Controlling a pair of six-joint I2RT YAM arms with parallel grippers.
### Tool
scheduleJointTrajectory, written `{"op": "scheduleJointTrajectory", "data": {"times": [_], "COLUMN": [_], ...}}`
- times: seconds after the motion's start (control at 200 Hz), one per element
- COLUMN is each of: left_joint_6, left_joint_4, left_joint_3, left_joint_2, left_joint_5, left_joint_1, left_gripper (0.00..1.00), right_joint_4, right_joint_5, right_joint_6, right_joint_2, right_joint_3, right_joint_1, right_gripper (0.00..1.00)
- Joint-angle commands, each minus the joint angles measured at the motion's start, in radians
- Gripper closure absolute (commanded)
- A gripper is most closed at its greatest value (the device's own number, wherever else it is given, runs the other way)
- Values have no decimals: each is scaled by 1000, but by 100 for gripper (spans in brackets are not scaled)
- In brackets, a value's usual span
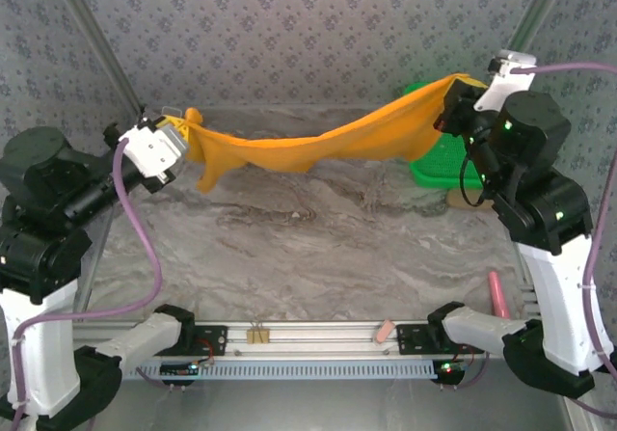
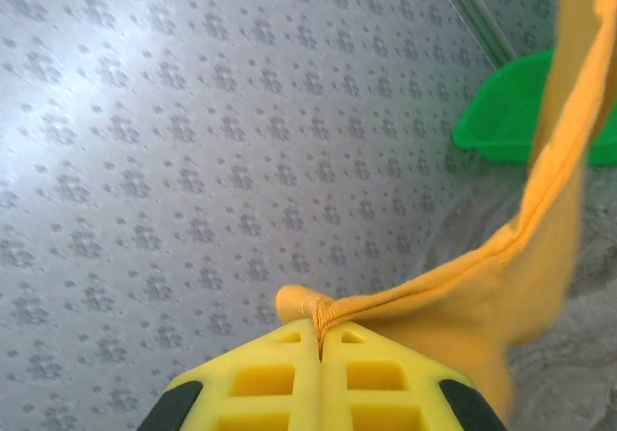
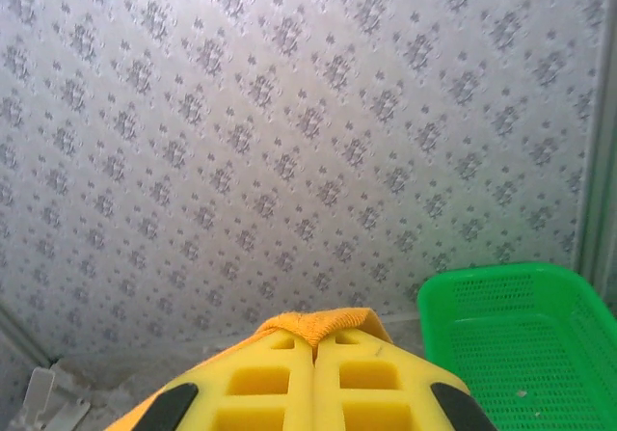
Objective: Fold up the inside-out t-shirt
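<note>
A marbled grey table [image 1: 318,257] stands inside walls covered with a small grey pattern. Above it the t-shirt [image 1: 318,147] hangs as one long orange band, sagging in the middle and, as far as one can judge, not touching the surface. The left gripper [image 2: 320,342] is closed tight on a hemmed edge, and from there the cloth runs away to its right. The right gripper [image 3: 314,346] is closed on the other end, with a small fold of orange above its tips. The cloth leaves it toward its left. The long axis therefore goes from one pincer to the other, across the table, and each arm holds its own end, so neither is nearer. A green basket [image 1: 439,166] sits just beside and below the right pincer. Laying the shirt flat probably requires both ends to come down together.
</note>
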Motion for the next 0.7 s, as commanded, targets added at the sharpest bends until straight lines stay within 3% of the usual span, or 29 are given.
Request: {"op": "scheduleJointTrajectory", "data": {"times": [0.0,0.135,0.345,0.565,0.695], "left_joint_6": [45,66,4,12,6], "left_joint_4": [22,0,135,106,57], "left_joint_3": [-1,64,113,126,78], "left_joint_2": [137,283,384,315,201], "left_joint_5": [-83,-228,-345,-173,19], "left_joint_1": [2,45,145,150,142], "left_gripper": [100,100,100,100,100], "right_joint_4": [7,30,12,-42,-56], "right_joint_5": [23,-90,-171,-153,-126], "right_joint_6": [19,74,57,20,-16], "right_joint_2": [111,276,529,466,284], "right_joint_3": [-5,77,303,320,176], "right_joint_1": [-39,-143,-172,-123,-26], "right_gripper": [100,100,100,100,100]}}
